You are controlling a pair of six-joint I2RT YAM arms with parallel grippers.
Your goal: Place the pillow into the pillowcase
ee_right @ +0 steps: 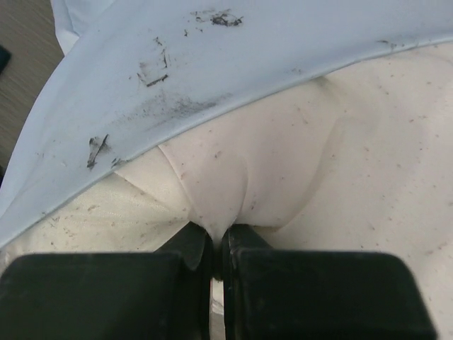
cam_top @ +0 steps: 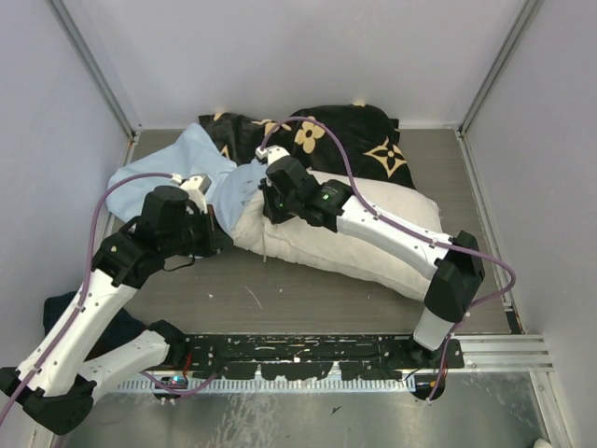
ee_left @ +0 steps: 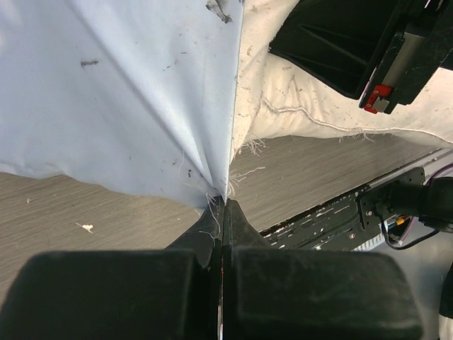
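Observation:
The cream-white pillow lies across the middle of the table, its left end under the edge of the light blue pillowcase. My left gripper is shut on the pillowcase's lower hem, just left of the pillow's corner. My right gripper is shut on a pinch of pillow fabric near its left end, right below the pillowcase's edge. How far the pillow reaches inside the case is hidden.
A black cloth with tan flower motifs lies behind the pillow at the back. A dark cloth lies at the left near my left arm. White walls close in the back and both sides. A perforated black rail runs along the near edge.

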